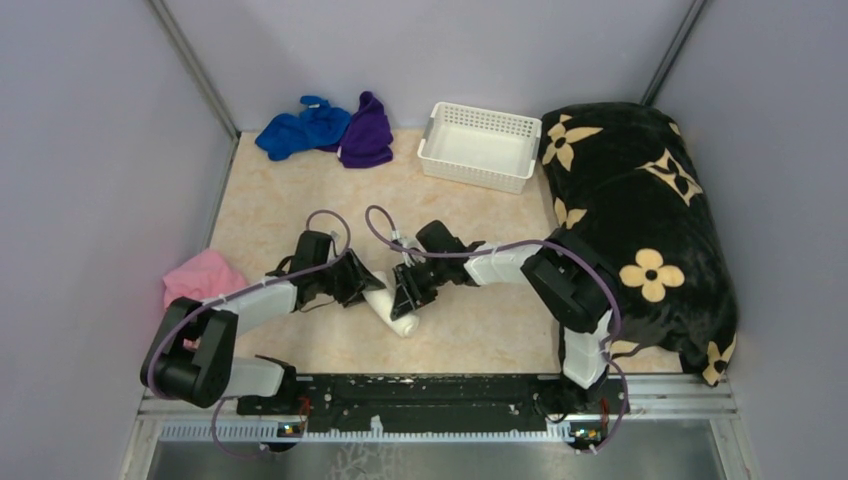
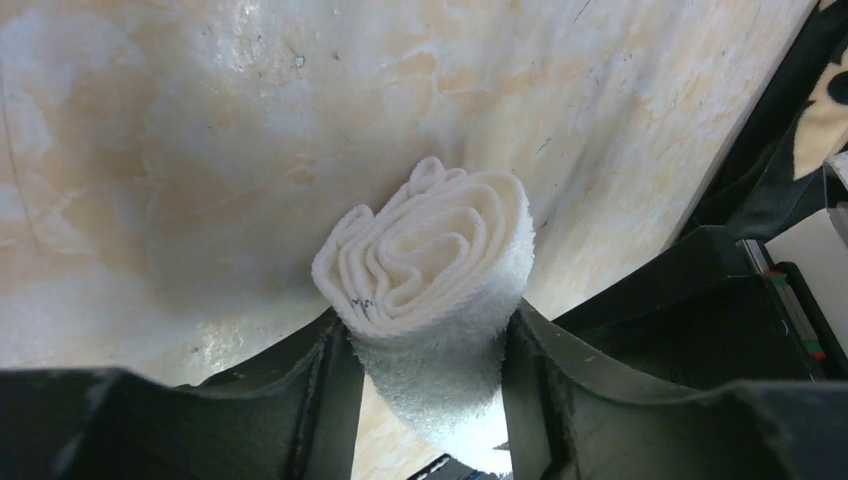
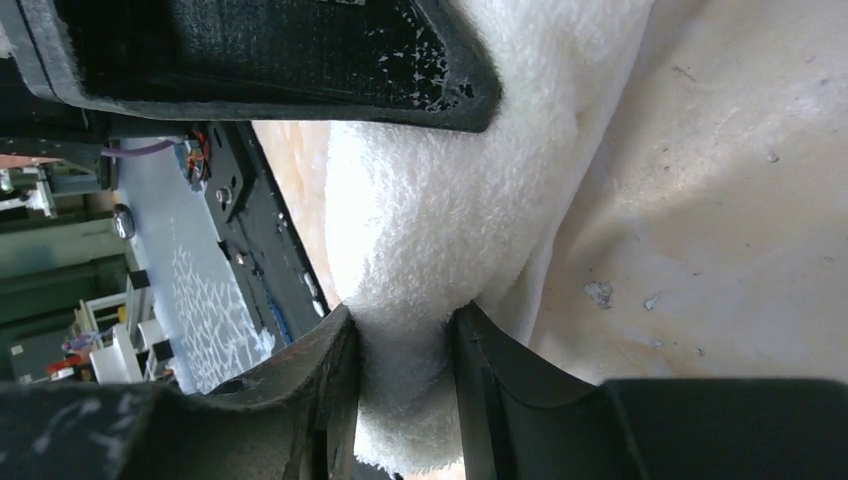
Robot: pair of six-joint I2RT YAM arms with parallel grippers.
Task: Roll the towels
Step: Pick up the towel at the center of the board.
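Observation:
The cream-white towel (image 1: pixel 397 318) lies as a tight roll on the table in front of both arms. My left gripper (image 2: pixel 428 335) is shut on this roll (image 2: pixel 430 250); its spiral end faces the left wrist camera and a finger presses each side. My right gripper (image 3: pixel 403 330) is shut on the same towel (image 3: pixel 440 200), pinching the pile so that it bulges between the fingers. In the top view the left gripper (image 1: pixel 362 285) and right gripper (image 1: pixel 408 290) meet over the roll. The blue towel (image 1: pixel 300 128) and purple towel (image 1: pixel 366 133) lie crumpled together at the back wall.
A white slotted basket (image 1: pixel 480 145) stands at the back centre. The big black blanket with beige flowers (image 1: pixel 640 220) fills the right side. A pink cloth (image 1: pixel 203 278) lies at the left edge beside the left arm. The left gripper's finger (image 3: pixel 280 60) crosses the top of the right wrist view.

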